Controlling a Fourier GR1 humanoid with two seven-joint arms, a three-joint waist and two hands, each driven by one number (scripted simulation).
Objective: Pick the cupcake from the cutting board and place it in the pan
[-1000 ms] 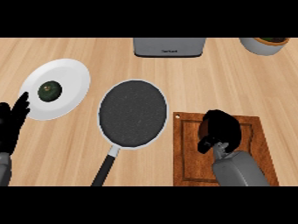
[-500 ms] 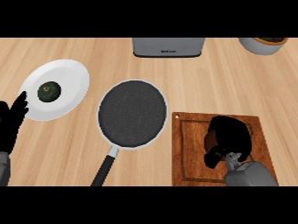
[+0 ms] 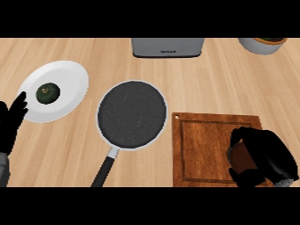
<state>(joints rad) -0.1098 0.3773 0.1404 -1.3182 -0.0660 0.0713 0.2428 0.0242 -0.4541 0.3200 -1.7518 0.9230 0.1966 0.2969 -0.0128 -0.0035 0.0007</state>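
A wooden cutting board lies at the lower right of the head view. My right hand is over its right part with fingers and thumb curled round a brown cupcake. Only a small brown patch of the cupcake shows between them. The dark round pan sits left of the board, not quite touching it, with its black handle pointing toward me. My left hand rests open at the left edge, fingers up, away from the pan.
A white plate with a dark green round item lies left of the pan, near my left hand. A grey appliance stands at the back centre and a grey bowl at the back right.
My right hand has moved toward me and to the right over the board, and its fingers have curled round the cupcake. The left hand has not moved.
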